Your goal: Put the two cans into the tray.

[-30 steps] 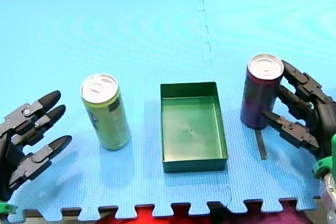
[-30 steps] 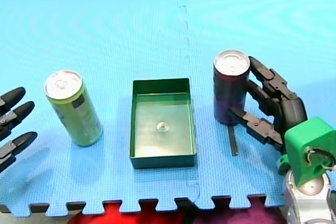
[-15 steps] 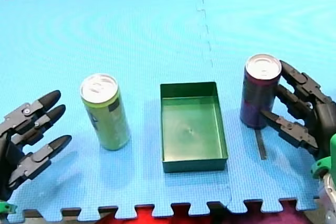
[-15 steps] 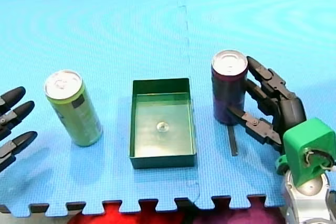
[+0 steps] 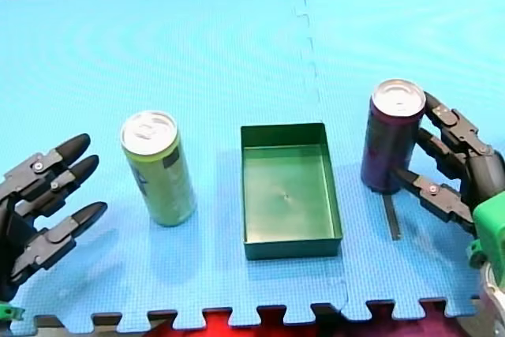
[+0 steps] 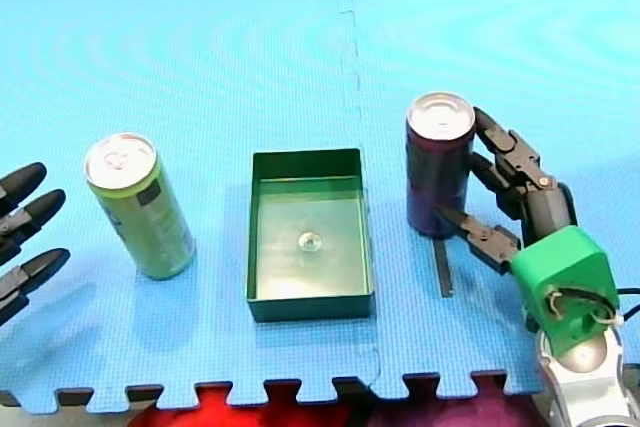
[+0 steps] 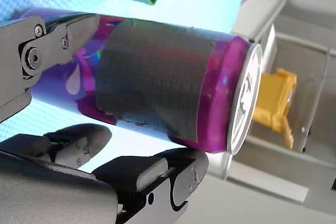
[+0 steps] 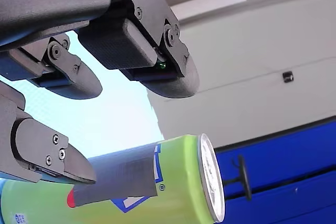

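Observation:
A purple can [image 5: 388,144] stands upright on the blue mat, right of the green tray [image 5: 288,211]. My right hand [image 5: 417,141] is around it, thumb across the front and fingers behind. In the first wrist view the same purple can [image 7: 157,82] lies between the black fingers [image 7: 31,56], which touch it on both sides. A green can [image 5: 158,167] stands upright left of the tray. My left hand [image 5: 88,179] hovers at the mat's left front, apart from the green can. The second wrist view has the green can [image 8: 147,187] a short way beyond black fingers [image 8: 136,40].
The tray holds nothing but a small dimple in its floor. A short dark strip [image 5: 392,217] lies on the mat just in front of the purple can. The mat's jigsaw front edge [image 5: 260,315] runs close below the tray, with a seam [image 5: 309,53] up the middle.
The purple can tipped slightly left and came back upright. My right hand has turned slightly. Left hand, green can and tray have not moved.

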Action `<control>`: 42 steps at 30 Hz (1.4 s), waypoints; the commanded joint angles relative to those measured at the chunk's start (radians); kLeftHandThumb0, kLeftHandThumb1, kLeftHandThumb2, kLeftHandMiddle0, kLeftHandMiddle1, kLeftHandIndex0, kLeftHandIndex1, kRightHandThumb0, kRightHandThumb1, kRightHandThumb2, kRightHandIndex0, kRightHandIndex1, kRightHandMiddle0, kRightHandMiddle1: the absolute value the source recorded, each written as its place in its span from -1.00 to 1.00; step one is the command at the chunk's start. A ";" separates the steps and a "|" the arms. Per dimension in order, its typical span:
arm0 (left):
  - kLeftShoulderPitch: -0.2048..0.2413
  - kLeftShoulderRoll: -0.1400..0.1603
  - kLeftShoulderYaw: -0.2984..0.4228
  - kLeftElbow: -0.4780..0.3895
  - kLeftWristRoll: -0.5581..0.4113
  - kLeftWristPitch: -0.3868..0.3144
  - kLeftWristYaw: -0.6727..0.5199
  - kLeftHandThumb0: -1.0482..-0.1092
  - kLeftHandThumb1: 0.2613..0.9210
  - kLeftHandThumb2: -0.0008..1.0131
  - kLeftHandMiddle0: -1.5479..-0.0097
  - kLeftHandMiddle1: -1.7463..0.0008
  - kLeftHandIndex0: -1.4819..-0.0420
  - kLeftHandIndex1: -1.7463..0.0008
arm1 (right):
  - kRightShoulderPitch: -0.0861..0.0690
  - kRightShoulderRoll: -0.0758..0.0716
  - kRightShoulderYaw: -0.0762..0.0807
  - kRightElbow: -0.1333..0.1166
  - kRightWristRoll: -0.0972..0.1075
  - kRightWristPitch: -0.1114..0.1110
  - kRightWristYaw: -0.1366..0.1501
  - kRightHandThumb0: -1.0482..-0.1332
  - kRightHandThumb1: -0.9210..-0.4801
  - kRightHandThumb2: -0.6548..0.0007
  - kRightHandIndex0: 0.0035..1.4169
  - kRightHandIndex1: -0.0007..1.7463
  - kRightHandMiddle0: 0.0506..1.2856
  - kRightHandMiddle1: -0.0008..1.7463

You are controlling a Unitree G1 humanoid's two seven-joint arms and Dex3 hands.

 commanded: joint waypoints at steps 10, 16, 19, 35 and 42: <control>0.004 0.010 0.013 -0.005 -0.016 0.012 -0.019 -1.00 0.72 -1.00 0.10 1.00 0.07 1.00 | -0.017 -0.018 -0.009 0.043 0.020 0.002 -0.003 -1.00 -0.65 0.96 -0.39 -1.00 -0.45 -1.00; 0.003 0.010 0.017 -0.005 -0.019 0.013 -0.025 -1.00 0.71 -1.00 0.10 1.00 0.07 1.00 | -0.038 -0.017 -0.013 0.065 0.024 0.007 -0.007 -1.00 -0.65 0.97 -0.40 -1.00 -0.46 -1.00; 0.003 0.011 0.018 -0.002 -0.020 0.012 -0.029 -1.00 0.71 -1.00 0.10 1.00 0.07 1.00 | -0.043 -0.015 -0.012 0.067 0.023 0.009 -0.010 -1.00 -0.67 0.97 -0.40 -1.00 -0.45 -1.00; 0.006 0.008 0.014 -0.011 -0.007 0.010 -0.015 -1.00 0.71 -1.00 0.10 1.00 0.06 1.00 | -0.055 0.056 -0.120 0.079 0.280 0.039 0.271 -1.00 -0.72 0.98 -0.31 -0.96 -0.38 -0.97; 0.010 0.010 0.015 -0.014 -0.005 0.009 -0.015 -1.00 0.71 -1.00 0.10 1.00 0.06 1.00 | -0.057 0.080 -0.160 0.092 0.358 0.061 0.379 -1.00 -0.53 1.00 -0.23 -0.95 -0.29 -0.96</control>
